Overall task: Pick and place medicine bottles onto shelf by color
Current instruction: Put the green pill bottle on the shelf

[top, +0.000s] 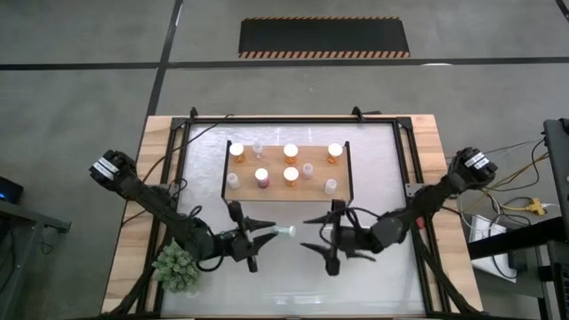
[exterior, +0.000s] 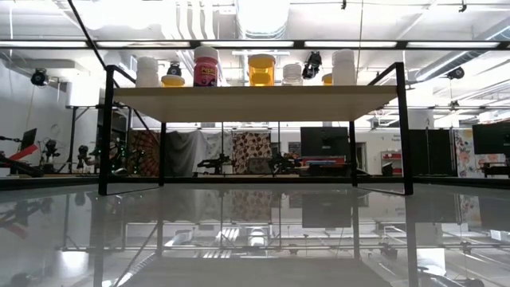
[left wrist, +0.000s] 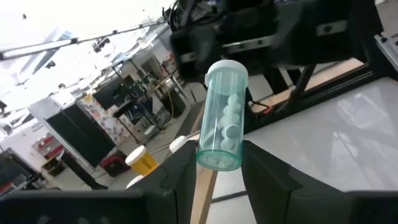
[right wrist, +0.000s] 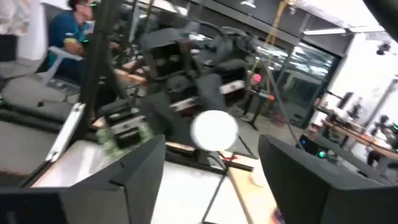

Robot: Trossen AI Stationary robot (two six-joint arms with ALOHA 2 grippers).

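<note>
Left tool (top: 263,235) clamps a clear blue-tinted pill bottle (top: 282,231) by its base, lying horizontal above the surface (top: 391,267), cap toward the right arm, in front of the shelf (top: 348,169). Right tool (top: 313,233) faces it, fingers spread, holding nothing. Nine bottles stand on the shelf.

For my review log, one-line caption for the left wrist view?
Left pincer grips a clear, white-capped medicine bottle of pale pills, right arm dark behind it.
</note>
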